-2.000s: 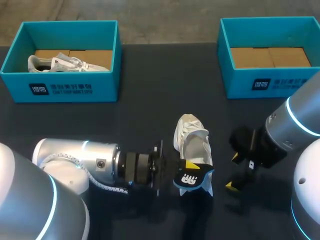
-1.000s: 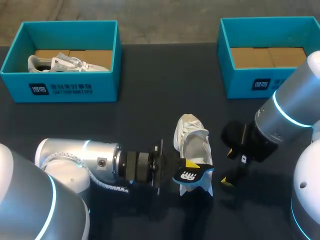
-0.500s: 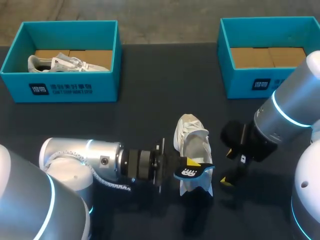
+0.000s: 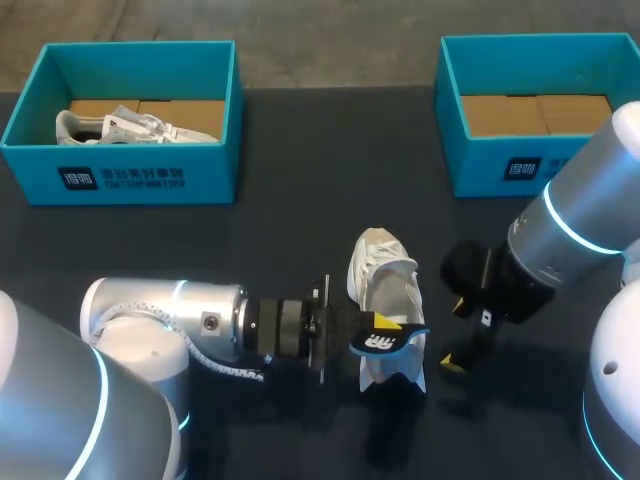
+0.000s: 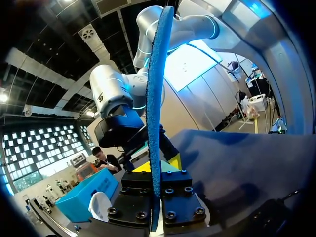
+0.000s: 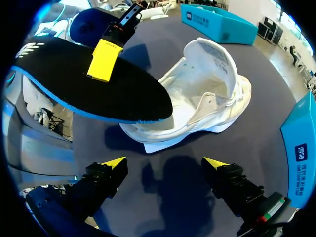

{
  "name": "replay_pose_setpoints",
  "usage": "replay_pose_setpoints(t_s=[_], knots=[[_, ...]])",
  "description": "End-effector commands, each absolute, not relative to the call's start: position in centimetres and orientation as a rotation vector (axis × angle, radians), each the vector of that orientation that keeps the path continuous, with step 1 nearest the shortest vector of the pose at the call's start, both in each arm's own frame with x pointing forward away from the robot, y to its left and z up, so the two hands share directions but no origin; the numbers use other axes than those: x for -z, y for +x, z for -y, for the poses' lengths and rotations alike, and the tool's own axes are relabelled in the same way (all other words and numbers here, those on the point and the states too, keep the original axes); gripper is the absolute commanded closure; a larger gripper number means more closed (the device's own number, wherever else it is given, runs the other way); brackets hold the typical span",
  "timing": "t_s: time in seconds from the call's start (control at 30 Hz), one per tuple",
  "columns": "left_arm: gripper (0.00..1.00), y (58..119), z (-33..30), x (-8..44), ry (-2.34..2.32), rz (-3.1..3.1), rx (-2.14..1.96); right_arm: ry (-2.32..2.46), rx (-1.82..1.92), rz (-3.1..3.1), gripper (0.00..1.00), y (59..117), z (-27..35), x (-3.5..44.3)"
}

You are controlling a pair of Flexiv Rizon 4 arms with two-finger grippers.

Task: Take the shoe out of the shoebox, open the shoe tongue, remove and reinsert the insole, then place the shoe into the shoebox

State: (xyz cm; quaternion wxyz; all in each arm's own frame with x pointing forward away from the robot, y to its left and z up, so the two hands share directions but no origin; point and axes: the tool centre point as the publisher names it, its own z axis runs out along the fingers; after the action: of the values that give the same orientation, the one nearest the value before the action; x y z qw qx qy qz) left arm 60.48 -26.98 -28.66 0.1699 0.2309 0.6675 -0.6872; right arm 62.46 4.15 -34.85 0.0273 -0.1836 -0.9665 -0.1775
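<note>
Black flat insole [image 6: 94,94], blue-edged, pinched in left gripper [image 4: 381,329] above white shoe [image 6: 207,94].

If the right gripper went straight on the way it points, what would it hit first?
Most likely the white shoe, lying just ahead of the open right gripper. The dark table between them could come first; depth is unclear. The insole is off to one side.

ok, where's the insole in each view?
Head: insole in the left gripper, over the white shoe.
Left wrist: edge-on blue strip between its own fingers.
Right wrist: black slab above the white shoe.
Landmark: the white shoe, in the head and right wrist views.
</note>
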Motion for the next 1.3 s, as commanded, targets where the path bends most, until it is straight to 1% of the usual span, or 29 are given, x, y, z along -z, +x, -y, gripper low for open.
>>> replay_pose_setpoints(t_s=[0.03,1.3], knots=[[1.0,60.6,27.4,28.9,0.648,-1.897,1.948,-0.569,0.546,2.988,0.0,62.4,-4.2,34.9],[1.0,62.6,27.6,30.9,0.596,-1.934,1.924,-0.569,0.546,2.988,0.0,62.4,-4.2,34.9]])
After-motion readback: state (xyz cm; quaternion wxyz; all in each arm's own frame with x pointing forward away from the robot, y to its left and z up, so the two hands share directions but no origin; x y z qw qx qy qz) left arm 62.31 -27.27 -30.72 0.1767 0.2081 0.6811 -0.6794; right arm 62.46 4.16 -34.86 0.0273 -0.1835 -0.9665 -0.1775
